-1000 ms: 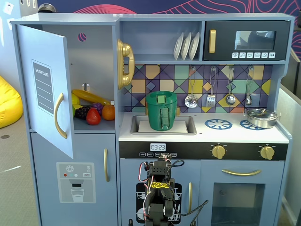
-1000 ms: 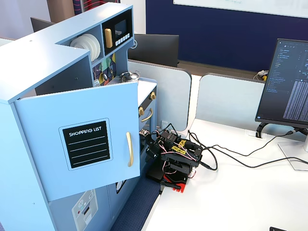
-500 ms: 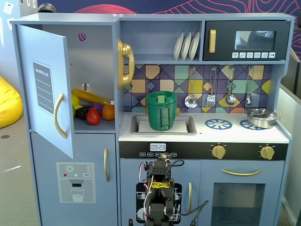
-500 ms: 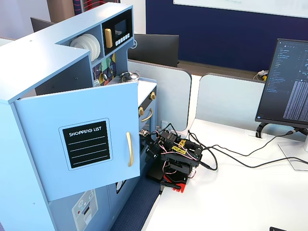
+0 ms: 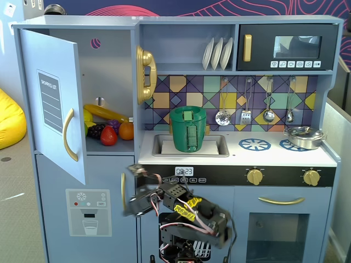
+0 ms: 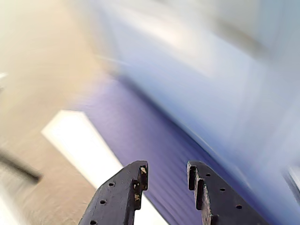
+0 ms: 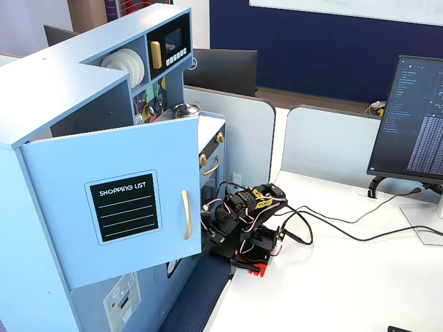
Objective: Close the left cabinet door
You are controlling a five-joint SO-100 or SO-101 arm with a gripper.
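Fixed view, front: one left cabinet door (image 5: 53, 104) stands swung wide open at the upper left, hinged along its left edge, exposing toy fruit (image 5: 108, 129) on one shelf. One arm (image 5: 184, 213) sits folded low, below the counter, well apart from the door.

Wrist view (heavily blurred): gripper (image 6: 165, 174) with jaws parted, nothing between them.

Fixed view, side: the door (image 7: 118, 207) projects outward; its free edge is near the arm (image 7: 246, 225), with open table (image 7: 332, 290) to the right.

1. Left cabinet door (image 5: 52, 104): light blue, black "SHOPPING LIST" label, gold handle.
2. Backsplash (image 5: 230, 93): multicoloured geometric tiles.
3. Pot (image 5: 188, 129) in the sink: green.
4. Microwave door (image 5: 288, 47): black, gold handle.
5. Gripper (image 6: 165, 176): black fingers.
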